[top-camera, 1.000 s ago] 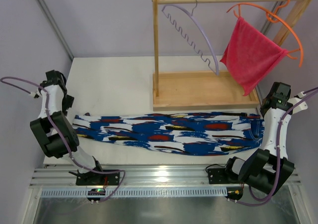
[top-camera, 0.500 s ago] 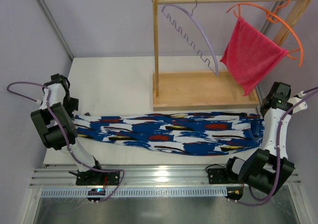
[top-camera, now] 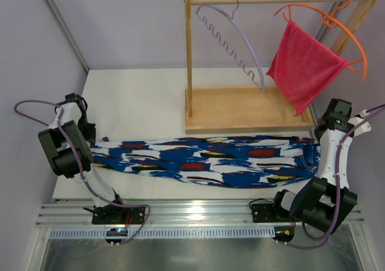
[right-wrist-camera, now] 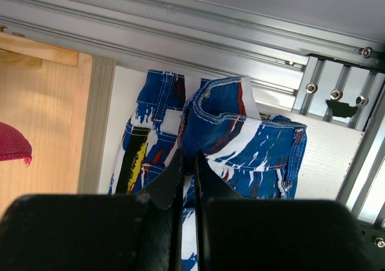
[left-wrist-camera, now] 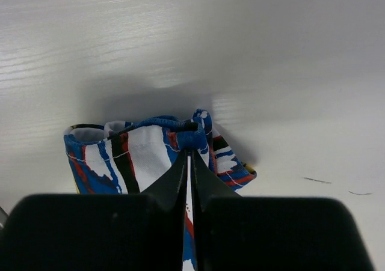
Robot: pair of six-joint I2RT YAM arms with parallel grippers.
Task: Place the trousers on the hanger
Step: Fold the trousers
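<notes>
The trousers, royal blue with white, red, black and yellow patches, lie stretched flat across the white table in front of the rack. My left gripper is down at their left end, shut on the hem; the left wrist view has its fingers pinching a bunched fold of the trousers. At their right end my right gripper is shut on the waistband. The pale lavender hanger, with its wavy bar, hangs by its hook from the wooden rail, with nothing on it.
A wooden rack with a tray base stands behind the trousers. An orange hanger carrying a pink-red cloth hangs on the same rail, right of the lavender one. An aluminium rail runs along the near edge.
My left arm swung down and toward the trousers' left end, and its gripper went from open to shut on the hem. The right arm and the trousers stayed put.
</notes>
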